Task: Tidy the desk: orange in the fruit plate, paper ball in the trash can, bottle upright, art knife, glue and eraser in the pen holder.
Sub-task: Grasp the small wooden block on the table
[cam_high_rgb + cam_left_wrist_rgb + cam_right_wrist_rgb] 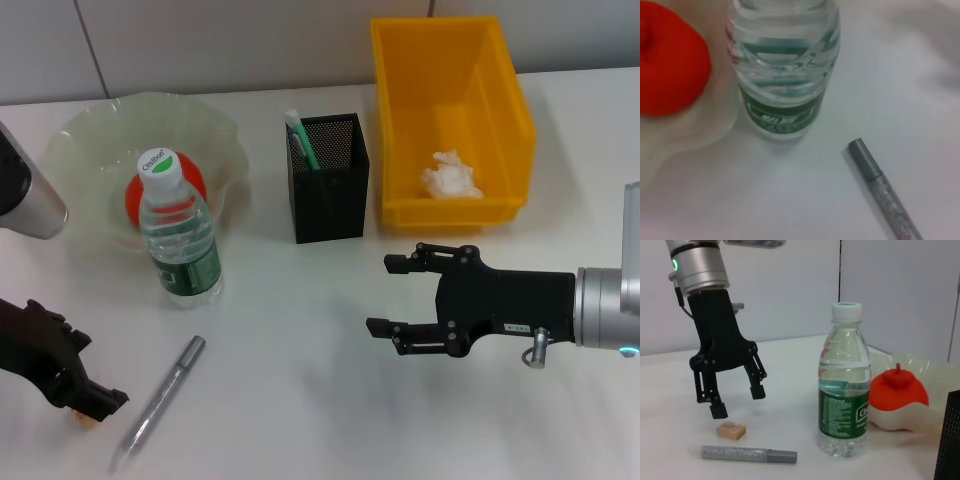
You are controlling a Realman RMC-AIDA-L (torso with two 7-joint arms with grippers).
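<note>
The left gripper (735, 397) hovers, fingers spread, just above the eraser (731, 430), beside the grey art knife (158, 402). The right gripper (392, 295) waits open mid-table. The upright bottle (178, 230) bears a green label, its writing unreadable.

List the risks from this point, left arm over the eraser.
1. The left gripper hangs open just above the eraser, and the knife lies close beside it; a finger might land on the knife or nudge it.
2. The upright bottle stands near that spot, against the fruit plate; a swing towards the pen holder could tip it.
3. The right gripper, open over the table, sits in front of the holder and may crowd that path.
</note>
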